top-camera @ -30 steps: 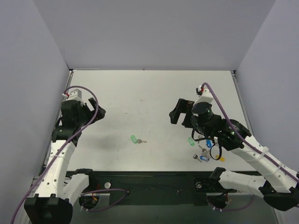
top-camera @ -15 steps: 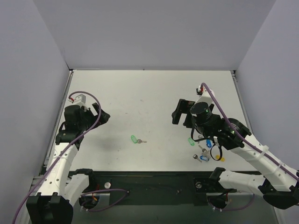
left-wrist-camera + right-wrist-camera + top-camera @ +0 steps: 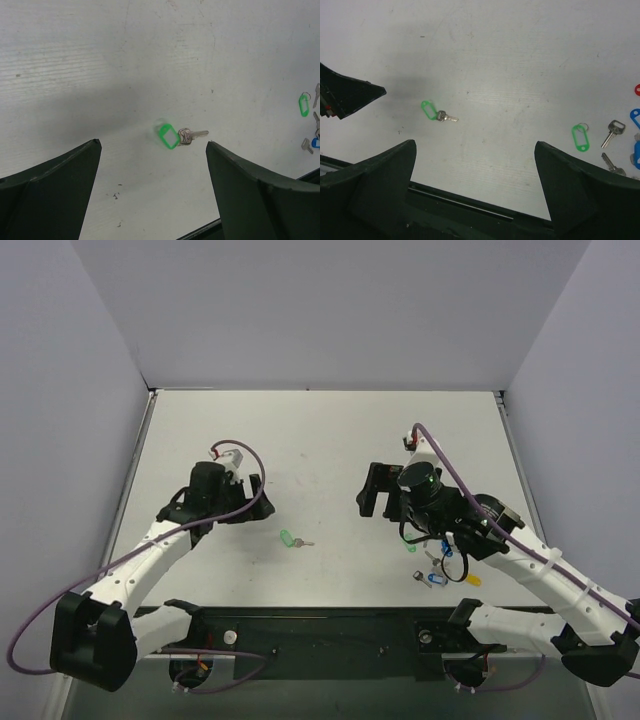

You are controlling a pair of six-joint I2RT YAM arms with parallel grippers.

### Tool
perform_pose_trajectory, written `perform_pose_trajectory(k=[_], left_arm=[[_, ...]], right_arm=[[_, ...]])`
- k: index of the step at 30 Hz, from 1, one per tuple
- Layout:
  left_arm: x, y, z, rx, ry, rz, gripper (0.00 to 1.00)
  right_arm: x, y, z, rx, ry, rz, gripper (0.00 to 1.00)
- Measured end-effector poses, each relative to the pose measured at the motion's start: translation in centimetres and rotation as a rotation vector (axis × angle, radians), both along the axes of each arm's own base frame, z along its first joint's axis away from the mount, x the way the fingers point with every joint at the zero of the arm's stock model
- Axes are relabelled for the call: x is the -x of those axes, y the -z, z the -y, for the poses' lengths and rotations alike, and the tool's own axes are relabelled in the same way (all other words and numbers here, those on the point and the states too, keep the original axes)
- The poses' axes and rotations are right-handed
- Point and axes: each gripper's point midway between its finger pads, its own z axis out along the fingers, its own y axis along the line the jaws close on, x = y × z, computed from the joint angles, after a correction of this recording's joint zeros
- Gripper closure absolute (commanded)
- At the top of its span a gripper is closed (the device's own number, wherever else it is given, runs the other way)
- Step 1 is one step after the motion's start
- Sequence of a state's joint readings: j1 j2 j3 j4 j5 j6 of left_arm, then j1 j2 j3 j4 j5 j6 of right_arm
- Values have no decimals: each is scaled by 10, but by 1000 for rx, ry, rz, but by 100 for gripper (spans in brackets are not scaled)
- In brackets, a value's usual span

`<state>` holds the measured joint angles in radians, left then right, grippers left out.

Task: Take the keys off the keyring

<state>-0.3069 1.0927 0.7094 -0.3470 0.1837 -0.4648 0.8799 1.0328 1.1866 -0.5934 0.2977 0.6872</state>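
A small bright green plastic-headed piece (image 3: 288, 538) and a bare silver key (image 3: 304, 542) lie joined on the white table, in front of the middle. In the left wrist view the green piece (image 3: 166, 136) and the silver key (image 3: 194, 134) meet at a tiny silver keyring (image 3: 183, 138). They also show in the right wrist view, green piece (image 3: 428, 110) and key (image 3: 448, 118). My left gripper (image 3: 254, 496) is open and empty, left of and behind them; its jaws (image 3: 152, 145) frame them. My right gripper (image 3: 372, 490) is open and empty to their right, hovering (image 3: 474, 144).
A heap of other keys and coloured tags (image 3: 436, 566) lies under the right arm: a green tag (image 3: 580, 137), silver keys (image 3: 613, 130), a blue tag (image 3: 635, 118). The black base rail (image 3: 320, 625) runs along the near table edge. Grey walls stand round the table.
My left arm has swung right and toward the middle, ending close to the green piece and key. My right gripper has barely moved. The keys have not moved.
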Motion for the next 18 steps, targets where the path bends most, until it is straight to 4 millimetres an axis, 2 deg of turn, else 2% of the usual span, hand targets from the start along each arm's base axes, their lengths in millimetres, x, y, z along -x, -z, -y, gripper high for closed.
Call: perform_pose_trajectory(k=[6, 11, 18], left_arm=[[-4, 12, 21, 18, 68, -18, 8], [-5, 24, 36, 30, 116, -41, 12], [-6, 47, 46, 44, 145, -101, 18]], right_arm=[[13, 16, -8, -34, -69, -43, 0], [19, 15, -13, -73, -106, -46, 0], [23, 14, -18, -93, -132, -54, 0]])
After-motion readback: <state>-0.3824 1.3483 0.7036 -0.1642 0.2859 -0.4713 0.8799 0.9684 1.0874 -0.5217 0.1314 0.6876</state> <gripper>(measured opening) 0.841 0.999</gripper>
